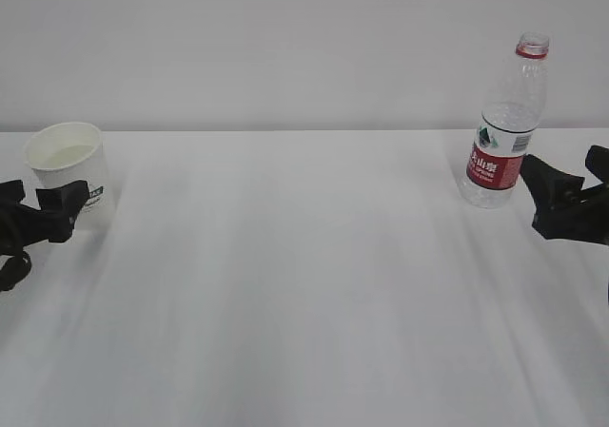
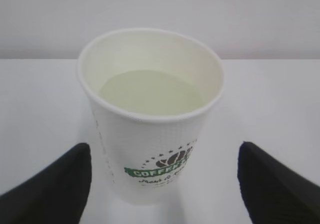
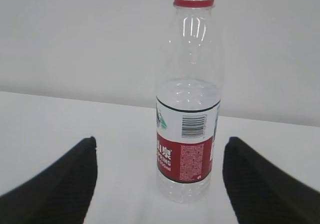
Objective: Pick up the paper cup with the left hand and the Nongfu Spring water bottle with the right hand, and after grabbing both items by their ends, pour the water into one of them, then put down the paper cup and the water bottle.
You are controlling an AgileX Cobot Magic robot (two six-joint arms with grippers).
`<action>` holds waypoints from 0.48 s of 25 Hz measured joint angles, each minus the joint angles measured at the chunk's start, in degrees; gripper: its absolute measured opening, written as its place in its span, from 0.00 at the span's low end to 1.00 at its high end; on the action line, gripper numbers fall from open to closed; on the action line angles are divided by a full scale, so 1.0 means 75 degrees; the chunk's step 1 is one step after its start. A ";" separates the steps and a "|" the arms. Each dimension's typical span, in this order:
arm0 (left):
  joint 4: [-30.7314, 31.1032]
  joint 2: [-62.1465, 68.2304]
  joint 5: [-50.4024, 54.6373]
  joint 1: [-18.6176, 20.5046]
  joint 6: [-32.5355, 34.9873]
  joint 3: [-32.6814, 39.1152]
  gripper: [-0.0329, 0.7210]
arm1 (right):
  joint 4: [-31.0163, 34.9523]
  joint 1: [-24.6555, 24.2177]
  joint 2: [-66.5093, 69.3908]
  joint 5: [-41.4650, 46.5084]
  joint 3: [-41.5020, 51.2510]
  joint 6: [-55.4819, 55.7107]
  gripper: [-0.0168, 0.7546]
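Note:
The white paper cup [image 1: 67, 165] stands upright on the table at the far left. Its green logo [image 2: 160, 169] faces the left wrist view, and a pale pool of water [image 2: 150, 92] lies inside. My left gripper [image 1: 49, 195] is open just in front of the cup. Its fingers stand on either side of the cup's middle without touching it [image 2: 163, 149]. The Nongfu Spring water bottle [image 1: 504, 123] stands upright and uncapped at the far right. My right gripper [image 1: 561, 165] is open near its label, with both fingers clear of it [image 3: 161, 141].
A white table [image 1: 304, 303] runs up to a plain white wall [image 1: 285, 47] behind both objects. The cup and the bottle stand near the table's back edge, far apart from each other.

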 joint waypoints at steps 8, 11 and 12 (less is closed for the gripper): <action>0.0000 -0.1037 0.0630 0.0000 0.0000 0.0066 0.92 | -0.0100 0.0000 -0.0070 0.0000 0.0000 0.0063 0.78; 0.0000 -0.1494 0.0948 0.0000 0.0000 0.0082 0.92 | -0.0130 0.0000 -0.0317 0.0000 0.0000 0.0103 0.78; 0.0000 -0.1605 0.1043 0.0000 0.0000 0.0082 0.92 | -0.0130 0.0000 -0.0436 0.0014 0.0000 0.0103 0.78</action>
